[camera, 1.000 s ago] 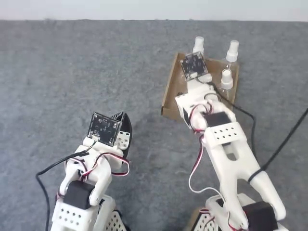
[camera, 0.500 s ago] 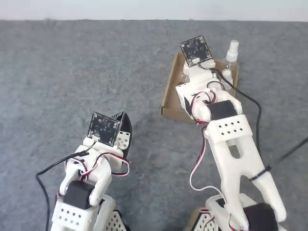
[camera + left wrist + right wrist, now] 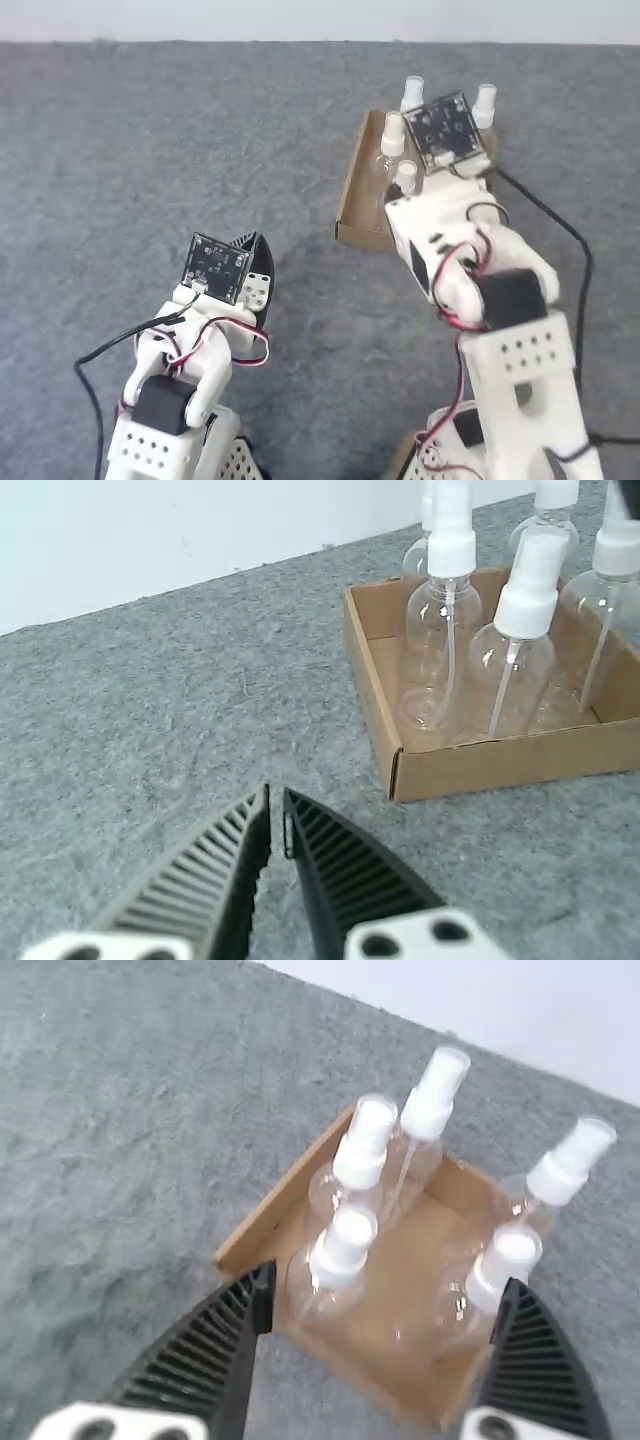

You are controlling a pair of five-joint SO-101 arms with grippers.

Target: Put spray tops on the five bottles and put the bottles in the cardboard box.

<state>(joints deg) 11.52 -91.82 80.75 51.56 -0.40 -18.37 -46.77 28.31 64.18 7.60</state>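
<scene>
Bottles [image 3: 335, 1280], 5 with spray tops [image 3: 372, 1125] on, stand upright in the cardboard box [image 3: 268, 1202]. Nearest, the left gripper [image 3: 277, 802] sits well short of the box, jaws pinched together on nothing. The right gripper [image 3: 385, 1290] hangs straight above the box, jaws spread wide and empty, necks pointing up at it, so it is the nearer arm; packing looks finished

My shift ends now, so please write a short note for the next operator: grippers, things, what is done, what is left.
Left gripper: shut, empty, over the mat.
Right gripper: open, empty, above the cardboard box.
All five bottles wear spray tops. All clearly stand in the box.
To do: nothing that I can see.
</scene>
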